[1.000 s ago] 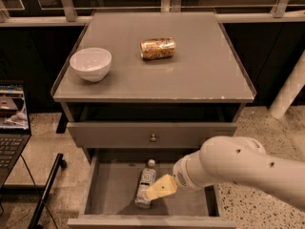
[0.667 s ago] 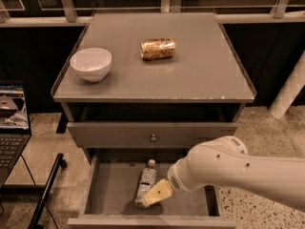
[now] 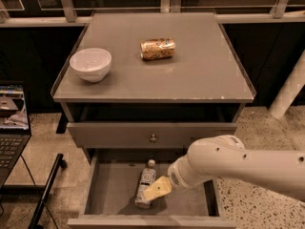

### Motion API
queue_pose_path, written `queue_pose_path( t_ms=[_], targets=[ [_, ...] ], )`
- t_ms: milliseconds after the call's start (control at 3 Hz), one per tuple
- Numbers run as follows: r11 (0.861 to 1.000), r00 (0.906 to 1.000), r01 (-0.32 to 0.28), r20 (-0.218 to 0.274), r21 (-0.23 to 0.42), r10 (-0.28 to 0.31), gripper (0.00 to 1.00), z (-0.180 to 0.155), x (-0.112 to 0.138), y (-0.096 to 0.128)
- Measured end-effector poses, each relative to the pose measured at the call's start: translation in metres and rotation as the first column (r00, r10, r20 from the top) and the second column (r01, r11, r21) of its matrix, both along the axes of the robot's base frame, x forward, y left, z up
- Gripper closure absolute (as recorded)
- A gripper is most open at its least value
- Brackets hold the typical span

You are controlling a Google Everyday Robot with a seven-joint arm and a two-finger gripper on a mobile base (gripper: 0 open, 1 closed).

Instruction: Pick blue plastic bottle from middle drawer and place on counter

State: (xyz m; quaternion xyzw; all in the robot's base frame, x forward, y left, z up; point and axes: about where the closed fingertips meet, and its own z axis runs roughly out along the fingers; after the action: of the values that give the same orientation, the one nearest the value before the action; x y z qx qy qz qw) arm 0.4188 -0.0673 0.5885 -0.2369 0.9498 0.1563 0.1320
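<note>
The blue plastic bottle (image 3: 147, 177) lies on its side in the open middle drawer (image 3: 108, 191), white cap pointing to the back. My gripper (image 3: 156, 190) comes in from the right on a white arm and sits right over the lower half of the bottle, covering part of it. The counter (image 3: 200, 73) is the grey cabinet top above.
A gold-orange can (image 3: 157, 48) lies on the counter's middle back. A white bowl (image 3: 90, 64) stands at its left. A shut drawer front with a round knob (image 3: 153, 138) is above the open drawer. A laptop (image 3: 12, 123) is at the far left, and a black pole (image 3: 47, 190) leans beside the cabinet.
My arm has moved a little to the left and lower, bringing the gripper further over the bottle. The bottle has not moved.
</note>
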Motion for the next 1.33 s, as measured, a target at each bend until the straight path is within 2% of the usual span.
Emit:
queue_pose_path(
  t_ms=[333,667,1000,1333],
  targets=[
    [0.998,0.9971,0.025,-0.073,0.049,-0.022,0.00,-0.028,0.017,0.015],
    [0.994,0.9822,0.089,-0.171,0.061,-0.078,0.00,-0.076,0.035,0.040],
    [0.993,0.9788,0.105,-0.182,0.053,-0.093,0.00,-0.082,0.036,0.043],
    [0.989,0.9851,0.117,-0.137,0.089,-0.104,0.00,-0.085,0.037,0.046]
  ],
)
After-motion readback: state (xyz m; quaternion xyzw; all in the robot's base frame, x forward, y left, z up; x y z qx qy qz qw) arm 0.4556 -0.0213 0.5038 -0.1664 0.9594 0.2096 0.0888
